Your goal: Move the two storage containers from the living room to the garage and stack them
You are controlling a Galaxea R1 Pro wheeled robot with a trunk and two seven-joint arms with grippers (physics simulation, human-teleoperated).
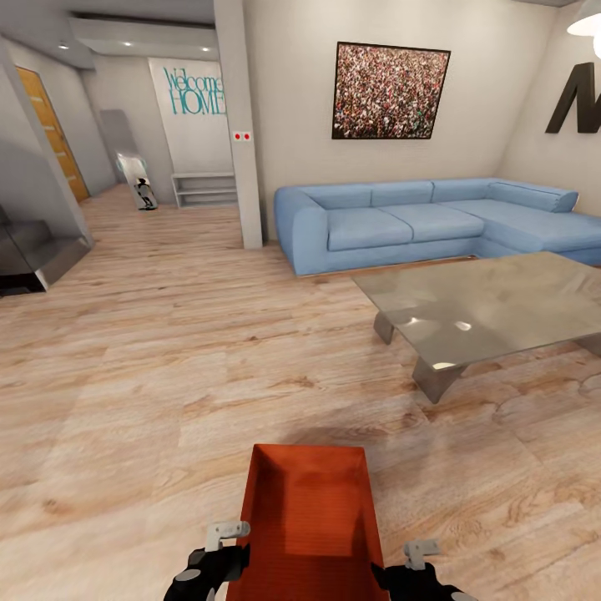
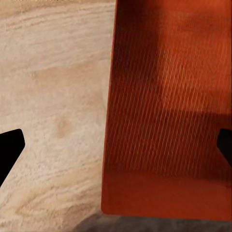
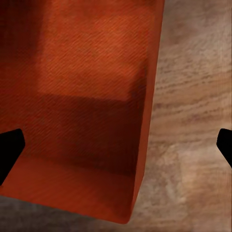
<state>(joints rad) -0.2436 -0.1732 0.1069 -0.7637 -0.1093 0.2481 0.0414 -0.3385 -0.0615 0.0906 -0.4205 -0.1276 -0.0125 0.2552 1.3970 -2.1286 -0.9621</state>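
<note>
Spreading across the room, one light wood plank floor [image 1: 167, 351] carries everything. One light-blue sectional sofa [image 1: 417, 221] sits at two o'clock under one framed crowd picture [image 1: 391, 90]. One grey glass coffee table [image 1: 492, 313] stands at three o'clock, near the sofa. One orange-red rectangular plastic storage container [image 1: 309, 522], lidless and with nothing inside, sits at six o'clock between two grippers. The left gripper [image 1: 219, 553] straddles one long wall [image 2: 108, 145], fingers [image 2: 9, 147] apart. The right gripper [image 1: 415, 568] straddles the opposite wall [image 3: 145, 145], fingers [image 3: 8, 147] likewise apart, neither pressing it.
</note>
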